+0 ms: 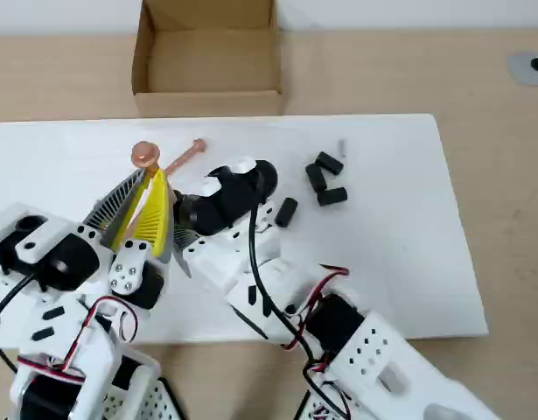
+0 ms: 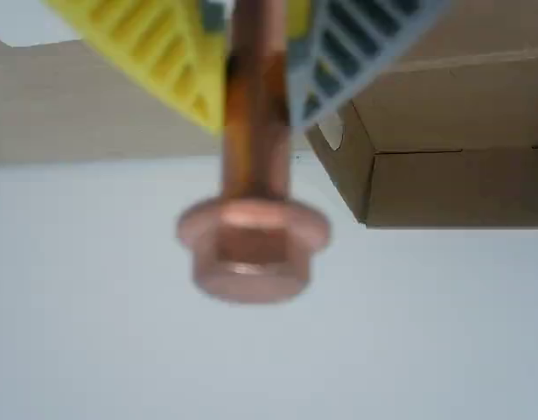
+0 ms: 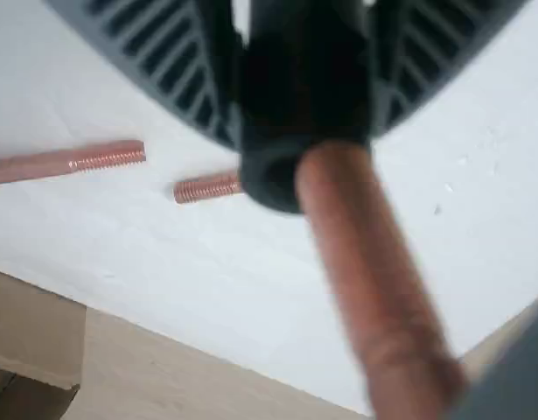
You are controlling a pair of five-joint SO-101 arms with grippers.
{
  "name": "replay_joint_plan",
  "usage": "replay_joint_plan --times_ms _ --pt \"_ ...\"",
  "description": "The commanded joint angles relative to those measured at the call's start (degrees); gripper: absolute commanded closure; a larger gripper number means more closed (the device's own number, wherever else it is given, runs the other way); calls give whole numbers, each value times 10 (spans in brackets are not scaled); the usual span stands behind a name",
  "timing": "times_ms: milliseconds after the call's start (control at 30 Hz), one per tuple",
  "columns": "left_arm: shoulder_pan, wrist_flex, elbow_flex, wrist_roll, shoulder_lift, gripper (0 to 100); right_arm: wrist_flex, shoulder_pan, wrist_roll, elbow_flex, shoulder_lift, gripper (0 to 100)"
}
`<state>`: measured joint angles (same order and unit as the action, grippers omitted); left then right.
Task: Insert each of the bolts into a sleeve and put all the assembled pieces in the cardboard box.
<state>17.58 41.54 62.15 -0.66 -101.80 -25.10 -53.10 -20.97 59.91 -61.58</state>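
Bolt [image 2: 251, 245]: clamped by its shank between the yellow and grey fingers of the left hand [image 2: 255, 79], flanged head pointing away from the wrist. In the high view the head [image 1: 144, 156] stands just beyond the left hand [image 1: 151, 179], over the far left part of the white sheet [image 1: 382, 262].

Sleeve [image 3: 277, 175]: clamped between the dark fingers of the right hand [image 3: 305, 79]. A copper shank meets the sleeve mouth. The view is blurred here, so the shank seems to have entered, but depth of entry cannot be told. The two hands meet near the middle of the sheet, left hand to the left.

Loose bolt [image 1: 185, 157]: lies on the sheet just right of the held head. The right wrist view shows two threaded ends [image 3: 72, 162] lying on the sheet behind the sleeve.

Loose sleeves [image 1: 328, 163]: four, black, on the sheet right of the hands, three grouped, one nearer the right arm.

Box [image 1: 207, 57]: open, on the bench [image 1: 496, 175] at the far edge of the sheet, left of centre.
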Motion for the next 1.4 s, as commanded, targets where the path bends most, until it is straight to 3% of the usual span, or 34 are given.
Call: replay_joint_plan --times_ms 0,233,667,1000,1167,1367 --pt "-3 16 -7 6 2 994 14 -1 6 -44 -1 989" --pt "2 76 -55 6 7 994 19 -1 42 -34 -1 989" --pt "3 78 -58 4 14 993 25 -1 42 -11 -4 989" --pt "-2 59 -141 -9 168 993 62 -5 71 6 -4 989" --pt "-51 -2 -142 -10 192 993 62 -5 73 6 -5 989" --pt "-98 -6 -142 -17 205 993 62 -5 73 6 -5 989"
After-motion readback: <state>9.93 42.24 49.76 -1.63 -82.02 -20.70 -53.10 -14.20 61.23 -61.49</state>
